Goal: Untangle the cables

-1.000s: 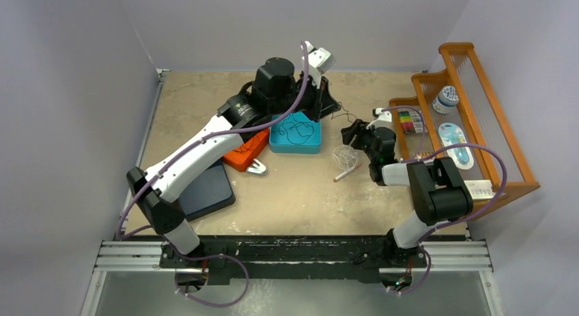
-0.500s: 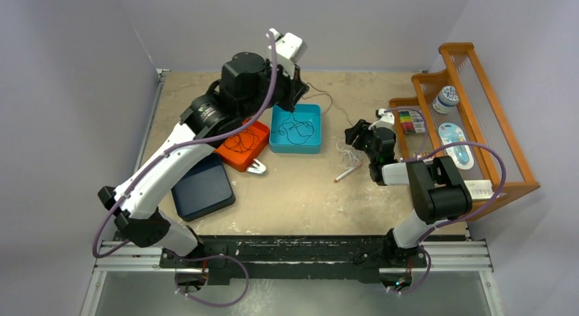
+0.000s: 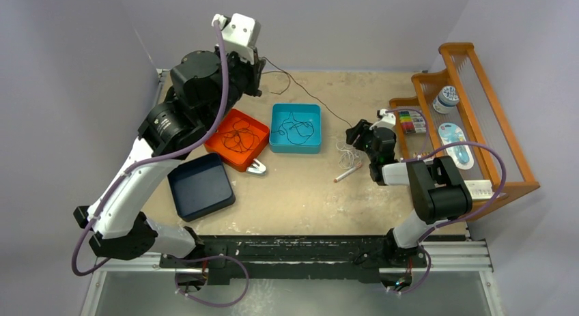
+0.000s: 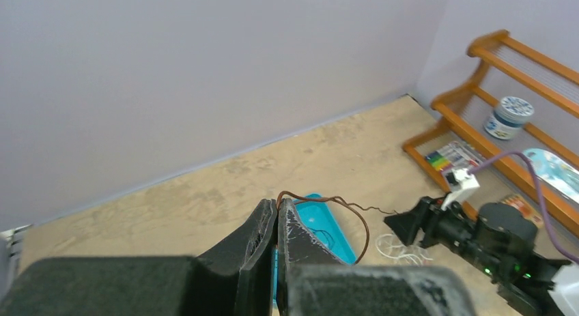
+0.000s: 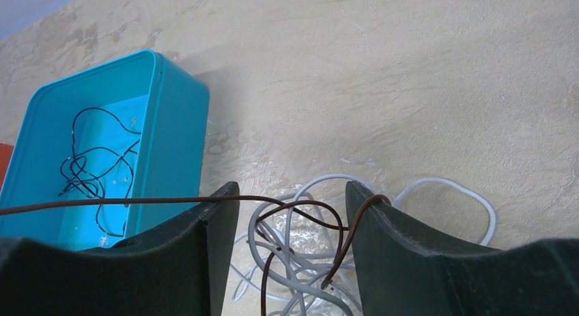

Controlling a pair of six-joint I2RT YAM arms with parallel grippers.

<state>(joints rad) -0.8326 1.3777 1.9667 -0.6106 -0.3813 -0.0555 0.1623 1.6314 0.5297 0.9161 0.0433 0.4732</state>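
Observation:
My left gripper (image 3: 259, 65) is raised at the back left, shut on a dark brown cable (image 3: 311, 97) that stretches taut down to the whitish-grey bundle (image 3: 348, 152). In the left wrist view the jaws (image 4: 278, 205) pinch the brown cable (image 4: 355, 217). My right gripper (image 3: 356, 135) is open, standing over the bundle; in the right wrist view the brown cable (image 5: 300, 205) loops between its fingers (image 5: 290, 213) over the grey cable (image 5: 300, 268) and drapes over both fingertips. A black cable (image 3: 295, 127) lies in the teal tray (image 3: 295, 147), another dark cable (image 3: 237, 136) in the orange tray (image 3: 235, 159).
A dark blue tray (image 3: 201, 188) lies at the front left. A white-and-orange pen (image 3: 347, 171) lies beside the bundle. A metal clip (image 3: 257, 168) sits by the orange tray. A wooden rack (image 3: 471, 118) with a jar and marker pens stands on the right.
My left arm has swung left and up with the brown cable, pulling it out taut from the bundle. The right gripper has stayed over the bundle.

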